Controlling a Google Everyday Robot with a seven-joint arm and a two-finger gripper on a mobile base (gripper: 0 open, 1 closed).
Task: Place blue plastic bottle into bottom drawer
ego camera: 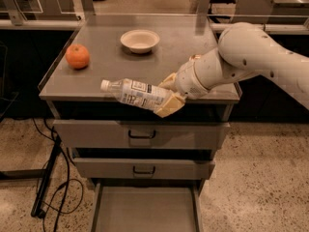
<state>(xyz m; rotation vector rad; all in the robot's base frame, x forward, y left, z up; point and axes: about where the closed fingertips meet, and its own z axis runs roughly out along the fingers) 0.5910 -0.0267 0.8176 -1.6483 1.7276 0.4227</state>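
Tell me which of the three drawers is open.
The bottom drawer: pulled out, its grey floor showing. The top drawer and middle drawer show only shut fronts. The gripper, shut on the bottle, is at the cabinet top front edge.

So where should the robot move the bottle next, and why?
Probably bring it forward and down. The tan two-finger gripper is shut on the small clear plastic bottle, holding it sideways at the front edge of the grey cabinet top, and the open grey bottom drawer lies well below, sticking out further forward.
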